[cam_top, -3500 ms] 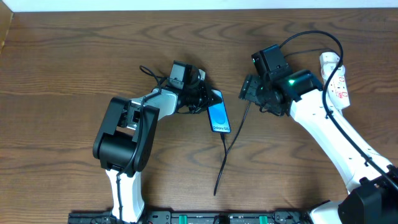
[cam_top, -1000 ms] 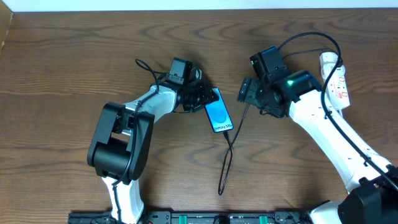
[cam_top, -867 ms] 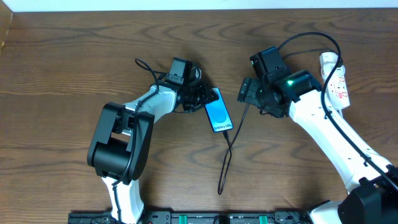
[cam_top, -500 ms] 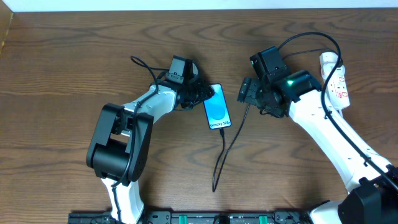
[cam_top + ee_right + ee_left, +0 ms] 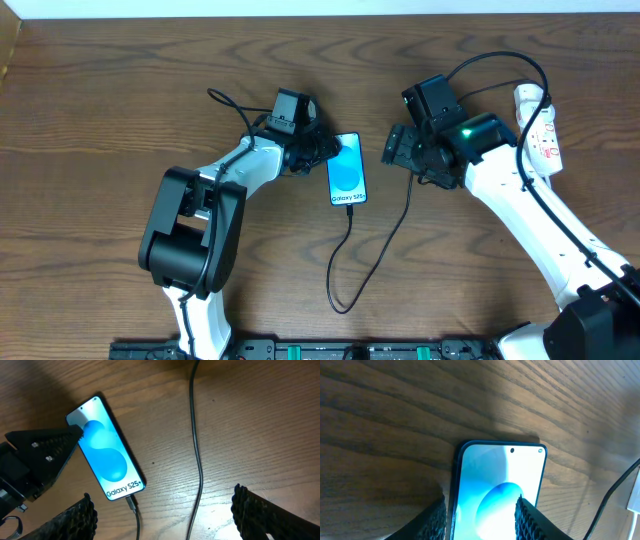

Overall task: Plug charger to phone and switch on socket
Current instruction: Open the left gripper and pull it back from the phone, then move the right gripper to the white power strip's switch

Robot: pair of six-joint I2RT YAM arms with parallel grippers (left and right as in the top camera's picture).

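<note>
On the tabletop (image 5: pixel 100 120), the left pincer (image 5: pixel 480 505) is spread over the top end of the phone (image 5: pixel 346 170), one finger just beside its edge and the other above the lit screen, and I cannot tell if either presses it. The phone lies flat near the middle, the plug (image 5: pixel 131 502) of the charger (image 5: pixel 196 455) seated at its bottom edge, the cable looping down and back up rightward. The right pincer (image 5: pixel 162 500) hangs spread wide and empty above that cable, and the socket (image 5: pixel 541 125) lies at the far right.
</note>
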